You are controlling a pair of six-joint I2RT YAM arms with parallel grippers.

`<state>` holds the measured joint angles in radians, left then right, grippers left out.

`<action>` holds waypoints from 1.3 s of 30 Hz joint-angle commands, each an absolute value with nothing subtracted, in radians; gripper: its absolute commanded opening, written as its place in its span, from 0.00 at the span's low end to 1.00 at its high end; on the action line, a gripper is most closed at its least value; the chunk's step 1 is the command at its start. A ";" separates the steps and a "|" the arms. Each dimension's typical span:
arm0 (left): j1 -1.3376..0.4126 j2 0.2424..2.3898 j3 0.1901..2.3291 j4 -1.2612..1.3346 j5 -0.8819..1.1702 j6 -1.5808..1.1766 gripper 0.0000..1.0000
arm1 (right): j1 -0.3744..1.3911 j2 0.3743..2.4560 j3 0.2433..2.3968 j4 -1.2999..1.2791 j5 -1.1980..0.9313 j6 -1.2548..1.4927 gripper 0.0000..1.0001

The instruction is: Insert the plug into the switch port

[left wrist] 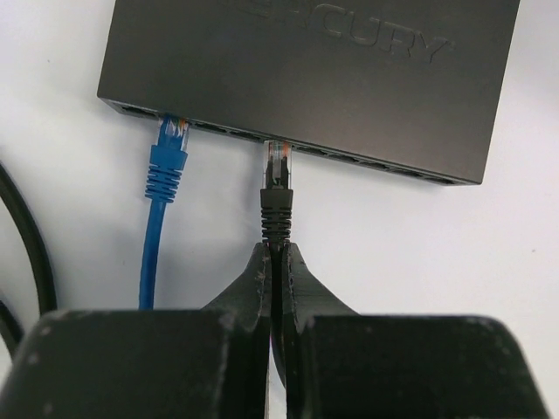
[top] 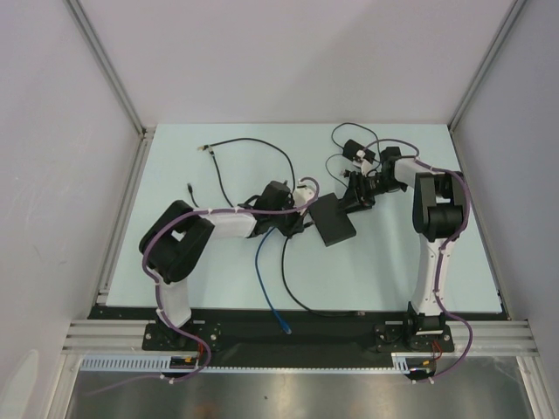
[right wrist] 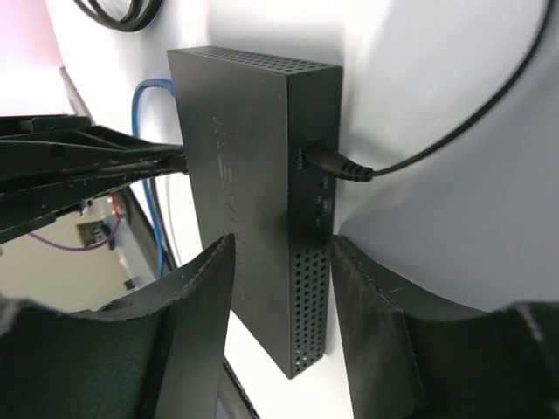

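The switch is a flat matte-black box lying mid-table; it also shows in the left wrist view and the right wrist view. My left gripper is shut on the black cable just behind the black plug, whose clear tip sits at the mouth of a port on the switch's long edge. In the top view the left gripper is at the switch's left side. My right gripper straddles the switch's near corner across its thickness; in the top view it is at the switch's right end.
A blue plug sits in a port to the left, and its blue cable runs toward the near edge. A power lead is plugged into the switch's narrow side. A black adapter brick and loose black cables lie at the back.
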<state>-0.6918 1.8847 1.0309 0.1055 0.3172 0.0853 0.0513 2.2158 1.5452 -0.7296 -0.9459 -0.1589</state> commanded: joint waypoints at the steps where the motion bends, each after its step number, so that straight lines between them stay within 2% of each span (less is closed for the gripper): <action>1: -0.699 1.876 1.028 0.218 0.319 0.178 0.00 | 0.064 2.240 1.589 -0.782 -1.006 -0.178 0.51; 18: -0.755 1.887 1.023 0.284 0.299 0.380 0.00 | 0.071 2.298 1.660 -0.874 -1.023 -0.241 0.49; 22: -0.755 1.879 1.011 0.287 0.304 0.402 0.00 | 0.055 2.310 1.727 -0.900 -0.979 -0.262 0.57; 28: -0.755 1.870 1.012 0.282 0.304 0.403 0.00 | 0.054 2.355 1.812 -0.959 -0.950 -0.288 0.59; 39: -0.775 1.891 1.066 0.239 0.264 0.396 0.00 | 0.084 2.381 1.781 -0.971 -0.997 -0.250 0.47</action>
<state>-0.7521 1.8965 1.0103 0.1902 0.2481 0.3851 0.0574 2.3623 1.7912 -0.9409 -0.9546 -0.2722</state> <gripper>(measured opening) 0.027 0.480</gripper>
